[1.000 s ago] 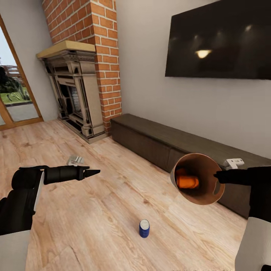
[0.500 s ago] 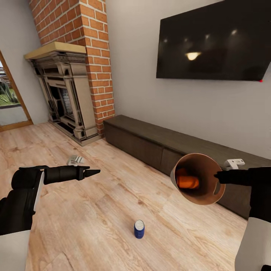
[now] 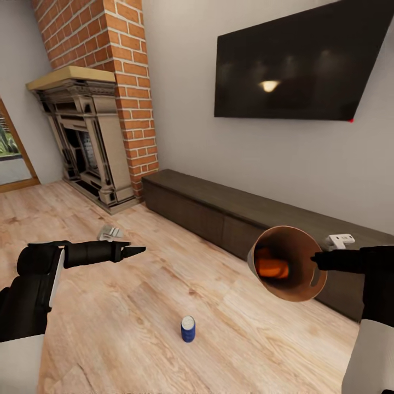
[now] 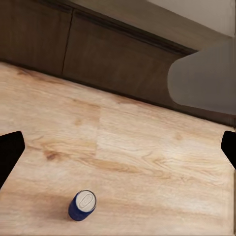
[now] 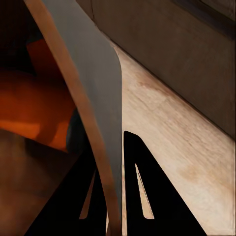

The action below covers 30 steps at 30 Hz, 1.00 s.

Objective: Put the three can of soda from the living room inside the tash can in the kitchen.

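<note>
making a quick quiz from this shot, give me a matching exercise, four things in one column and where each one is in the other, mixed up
Things:
1. blue can
2. orange can
3. bin
4. TV

Places:
A. on the wall
B. upright on the wood floor
C. inside the bin
D. rim pinched by the right gripper

Pairs: 1-B, 2-C, 3-D, 4-A

The left arm is extended forward, level, with the left gripper [image 3: 137, 250] open and empty. The right gripper [image 3: 316, 259] is clamped across the bin [image 3: 295, 241] rim, one finger [image 5: 140, 189] outside.
</note>
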### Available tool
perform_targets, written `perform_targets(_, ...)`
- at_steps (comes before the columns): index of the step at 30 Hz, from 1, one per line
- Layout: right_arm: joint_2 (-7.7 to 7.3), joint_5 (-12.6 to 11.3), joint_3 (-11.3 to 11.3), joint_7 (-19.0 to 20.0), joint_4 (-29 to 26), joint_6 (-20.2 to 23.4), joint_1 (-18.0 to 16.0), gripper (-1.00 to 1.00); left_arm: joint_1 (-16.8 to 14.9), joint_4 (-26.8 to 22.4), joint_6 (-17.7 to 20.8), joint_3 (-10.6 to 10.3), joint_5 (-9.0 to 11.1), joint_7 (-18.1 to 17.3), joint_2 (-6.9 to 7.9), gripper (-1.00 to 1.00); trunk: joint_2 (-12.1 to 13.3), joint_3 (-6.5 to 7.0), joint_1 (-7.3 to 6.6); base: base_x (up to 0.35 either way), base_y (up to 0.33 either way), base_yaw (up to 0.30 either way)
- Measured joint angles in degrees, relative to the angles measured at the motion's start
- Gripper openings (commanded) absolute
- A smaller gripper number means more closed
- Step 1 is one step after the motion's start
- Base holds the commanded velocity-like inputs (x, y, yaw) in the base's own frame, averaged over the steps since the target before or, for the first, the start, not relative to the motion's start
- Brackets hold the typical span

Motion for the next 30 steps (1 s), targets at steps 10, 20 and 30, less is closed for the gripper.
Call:
perform_targets(10, -0.01, 0.2, -0.1, 0.0, 0.0, -0.1, 0.0, -1.00, 0.0, 0.0, 0.0, 0.0, 0.0, -0.1, 0.02, 1.00, 0.0, 0.81, 0.00, -0.106, -0.221, -0.057)
perform_targets(20, -0.01, 0.1, -0.2, -0.1, 0.0, 0.1, 0.0, -1.00, 0.0, 0.1, 0.1, 0.0, -0.2, -0.1, 0.03, 1.00, 0.0, 0.96, 0.00, 0.054, 0.175, -0.096)
perform_targets(30, -0.08, 0.0, -0.3, -0.1, 0.0, 0.2, 0.0, -1.00, 0.0, 0.2, 0.1, -0.1, -0.2, -0.5, 0.01, 1.00, 0.0, 0.97, 0.00, 0.089, 0.301, -0.245)
